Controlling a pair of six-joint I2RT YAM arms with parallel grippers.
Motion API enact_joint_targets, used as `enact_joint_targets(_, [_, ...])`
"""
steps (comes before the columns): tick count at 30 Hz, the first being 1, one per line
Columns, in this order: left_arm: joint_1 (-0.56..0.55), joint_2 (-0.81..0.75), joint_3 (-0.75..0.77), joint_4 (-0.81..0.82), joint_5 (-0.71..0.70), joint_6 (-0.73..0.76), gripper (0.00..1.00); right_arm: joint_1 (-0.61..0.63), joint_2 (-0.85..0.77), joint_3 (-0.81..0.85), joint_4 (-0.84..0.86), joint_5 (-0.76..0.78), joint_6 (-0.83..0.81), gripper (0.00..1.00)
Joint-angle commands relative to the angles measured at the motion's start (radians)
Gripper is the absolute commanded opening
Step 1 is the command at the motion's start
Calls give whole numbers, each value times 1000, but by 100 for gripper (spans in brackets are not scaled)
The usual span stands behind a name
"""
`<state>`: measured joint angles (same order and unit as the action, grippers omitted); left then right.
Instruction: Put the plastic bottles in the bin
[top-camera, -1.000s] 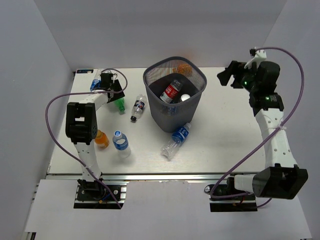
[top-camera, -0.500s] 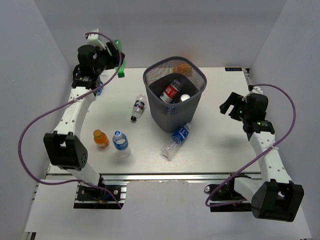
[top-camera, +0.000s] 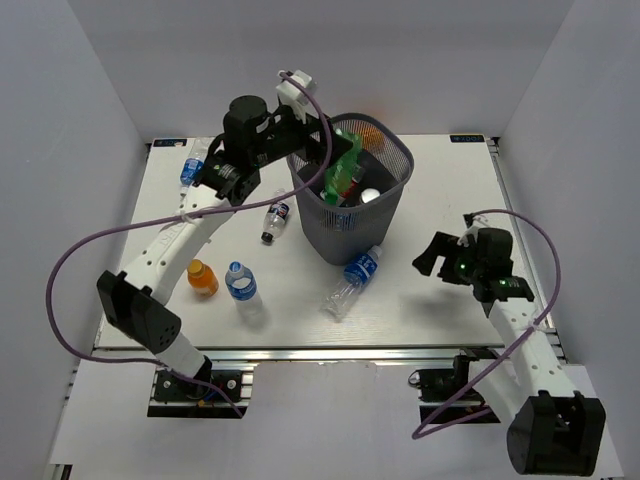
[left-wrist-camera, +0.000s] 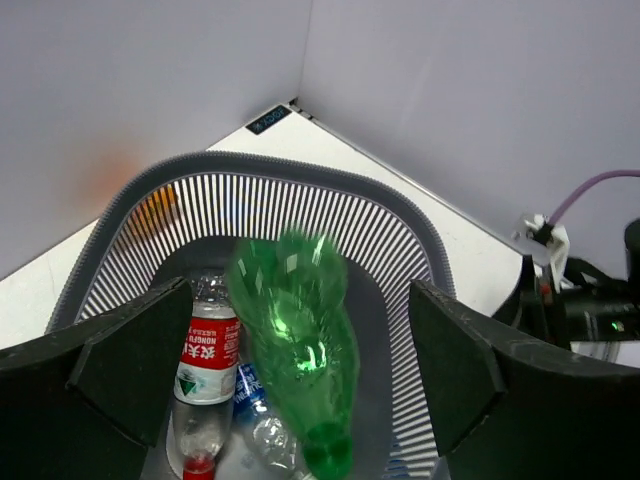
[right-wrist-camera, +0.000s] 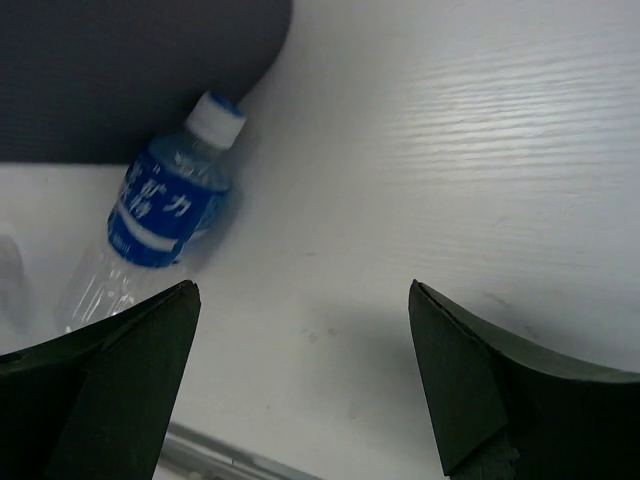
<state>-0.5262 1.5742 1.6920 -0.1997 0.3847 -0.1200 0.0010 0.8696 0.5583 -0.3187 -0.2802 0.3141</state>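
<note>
My left gripper (top-camera: 325, 140) hangs over the bin (top-camera: 345, 238) and is open. The green bottle (left-wrist-camera: 295, 320) is between its fingers, touching neither, cap down and partly inside the bin's rim (left-wrist-camera: 290, 167); from above the green bottle (top-camera: 343, 167) sits near the middle of the bin's opening. A red-labelled bottle (left-wrist-camera: 205, 365) and other clear ones lie in the bin. My right gripper (top-camera: 432, 255) is open and low over the table, right of a blue-labelled bottle (right-wrist-camera: 165, 215) lying against the bin's base. That bottle (top-camera: 358, 272) shows in front of the bin.
On the table left of the bin lie an orange bottle (top-camera: 203, 278), a clear blue-capped bottle (top-camera: 241, 287), a dark-labelled bottle (top-camera: 276, 218) and a blue-labelled one (top-camera: 191, 168) at the far left. White walls close in three sides.
The left arm lifted the green bottle from the table's far left, swung it over the bin and opened; the bottle is dropping in. The right arm came down toward the blue-labelled bottle.
</note>
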Motion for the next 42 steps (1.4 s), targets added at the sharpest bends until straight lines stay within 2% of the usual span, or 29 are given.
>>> enact_joint_targets(1, [-12, 36, 70, -52, -21, 26, 98, 108, -29, -12, 3, -45, -38, 89])
enact_joint_targets(5, [-12, 99, 179, -140, -115, -1, 98, 327, -20, 9, -36, 78, -75, 89])
enact_joint_targets(9, [-11, 116, 229, -184, -286, -20, 98, 439, 15, 35, -39, 151, -61, 89])
enact_joint_targets(10, [-9, 109, 222, -184, -384, -36, 98, 447, 31, 38, -27, 182, -26, 89])
enact_joint_targets(13, [32, 48, 161, -156, -507, -87, 98, 525, 81, 31, 81, 203, 129, 89])
enact_joint_targets(14, [79, 28, 138, -138, -512, -99, 98, 574, 107, 28, 131, 240, 258, 89])
enact_joint_targets(16, [156, -29, 60, -132, -526, -171, 98, 629, 141, 43, 144, 395, 382, 89])
enact_joint_targets(17, [261, -49, 29, -130, -547, -212, 98, 689, 176, 51, 159, 444, 472, 89])
enact_joint_targets(19, [356, -118, -102, -98, -566, -289, 98, 737, 212, 67, 194, 539, 526, 89])
enact_joint_targets(20, [417, -147, -157, -86, -620, -311, 98, 769, 257, 77, 214, 565, 546, 89])
enact_joint_targets(22, [456, -203, -317, -47, -656, -338, 98, 783, 313, 103, 211, 607, 606, 89])
enact_joint_targets(25, [494, -275, -454, 20, -684, -337, 98, 794, 414, 135, 204, 635, 678, 89])
enact_joint_targets(28, [503, -269, -463, -4, -747, -354, 98, 794, 491, 137, 240, 602, 698, 89])
enact_joint_targets(31, [511, -238, -436, -26, -727, -354, 98, 794, 575, 141, 253, 579, 703, 89])
enact_joint_targets(35, [512, -226, -454, -18, -708, -343, 98, 794, 551, 92, 277, 573, 736, 74])
enact_joint_targets(36, [512, -221, -454, -15, -690, -334, 98, 794, 525, 60, 276, 602, 740, 64])
enact_joint_targets(38, [512, -215, -459, 5, -630, -317, 98, 794, 409, 28, 259, 637, 753, 51])
enact_joint_targets(39, [512, -212, -456, 5, -618, -317, 98, 794, 363, 13, 244, 691, 758, 40])
enact_joint_targets(42, [512, -191, -456, 3, -569, -307, 98, 794, 156, -11, 124, 850, 744, 37])
